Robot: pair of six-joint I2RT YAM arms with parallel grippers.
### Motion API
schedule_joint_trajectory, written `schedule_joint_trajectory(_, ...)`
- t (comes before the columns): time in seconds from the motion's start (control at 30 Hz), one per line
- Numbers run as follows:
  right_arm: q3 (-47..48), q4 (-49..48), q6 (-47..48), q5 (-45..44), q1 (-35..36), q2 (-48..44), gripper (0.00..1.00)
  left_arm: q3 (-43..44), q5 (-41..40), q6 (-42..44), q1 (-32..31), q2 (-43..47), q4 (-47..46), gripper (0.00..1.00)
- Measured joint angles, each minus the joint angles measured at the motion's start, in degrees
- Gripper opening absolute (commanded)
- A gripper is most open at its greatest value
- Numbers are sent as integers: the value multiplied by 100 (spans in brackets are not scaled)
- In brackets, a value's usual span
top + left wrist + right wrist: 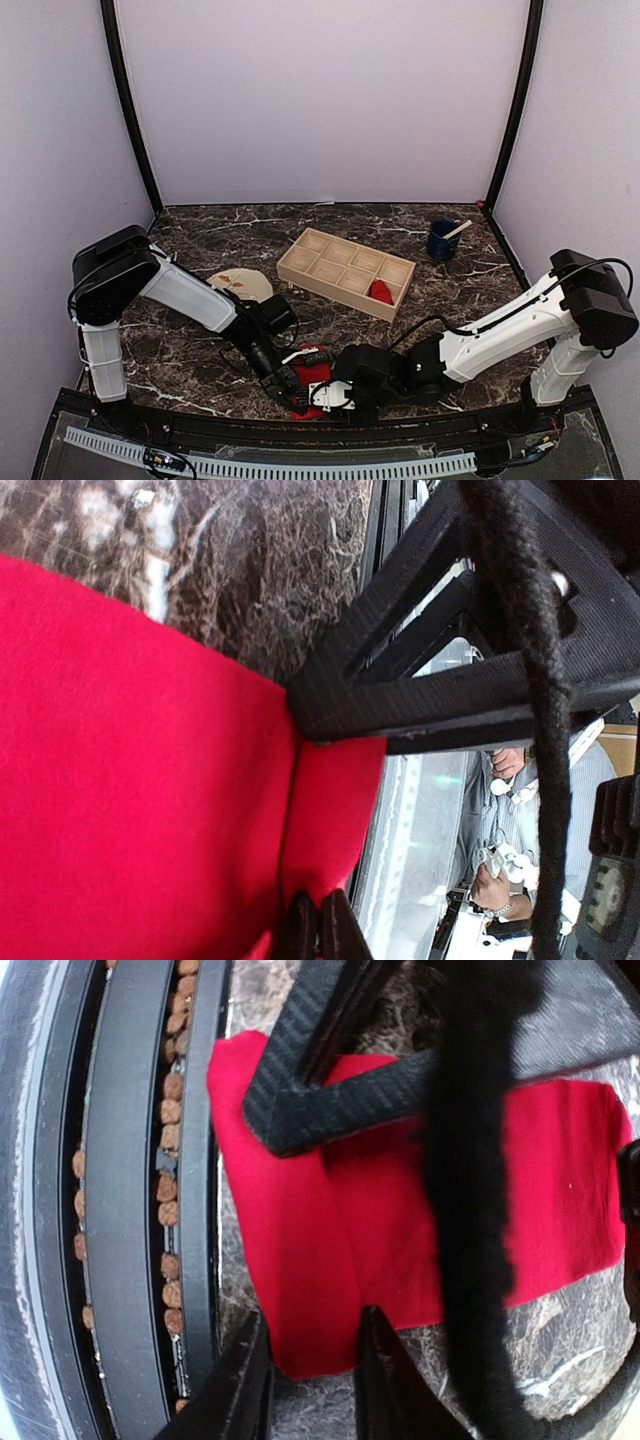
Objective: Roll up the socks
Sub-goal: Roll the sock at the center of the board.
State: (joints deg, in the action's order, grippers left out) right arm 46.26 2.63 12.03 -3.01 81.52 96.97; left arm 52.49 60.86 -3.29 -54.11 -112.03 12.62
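Note:
A flat red sock lies at the table's near edge between both grippers. In the left wrist view the sock fills the left side, and my left gripper is shut, pinching it where a crease runs into the fingertips. My left gripper sits on the sock's left side. In the right wrist view the sock has a folded end lying between the two fingers of my right gripper, which are still closing on it from both sides. My right gripper is at the sock's near right. A second red sock, bundled, rests in the wooden tray.
The tray with several compartments stands mid-table. A beige leaf-pattern plate lies behind the left arm. A blue cup with a stick stands at the back right. The black rail of the table's near edge runs right beside the sock.

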Motion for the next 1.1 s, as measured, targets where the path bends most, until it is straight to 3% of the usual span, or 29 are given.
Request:
schedule_joint_trajectory(0.4,79,11,96,59,22,118,2,9,37,-2,0,-28,39,0)
schedule_joint_trajectory(0.47,79,11,103,66,24,118,0,9,24,-15,0,-28,39,4)
schedule_joint_trajectory(0.7,79,7,46,87,24,120,0,-70,-87,-229,61,72,-81,15)
schedule_joint_trajectory(1.1,66,-79,-197,452,-149,149,0,-839,-660,-1045,514,1263,-1005,21)
